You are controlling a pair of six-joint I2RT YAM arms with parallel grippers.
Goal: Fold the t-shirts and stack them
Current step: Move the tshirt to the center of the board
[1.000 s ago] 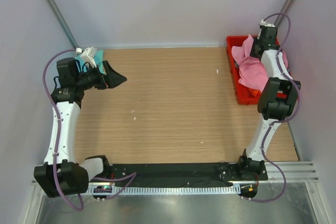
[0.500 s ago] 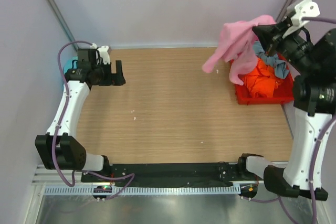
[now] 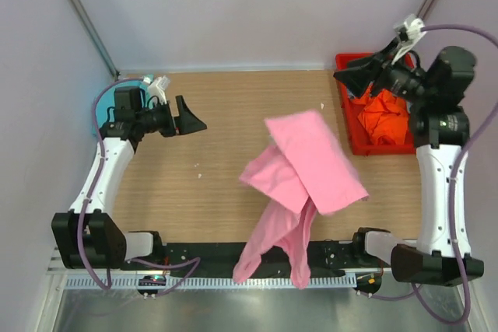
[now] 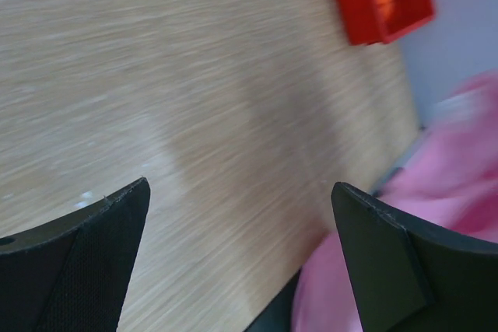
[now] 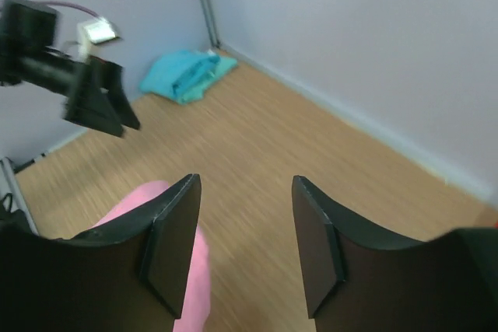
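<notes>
Top view: pink t-shirt (image 3: 303,165) blurred, crumpled over desk (image 3: 233,106) centre, tail past near edge between arm bases. Right gripper (image 3: 348,85) raised beside red bin (image 3: 350,136), jaws apart, empty. Orange t-shirt (image 3: 385,118) in bin. Left gripper (image 3: 193,113) far left, wide open, empty. Only right wrist view shows teal t-shirt (image 5: 187,75) clearly, in far left corner. Left wrist view catches pink cloth at lower right.
</notes>
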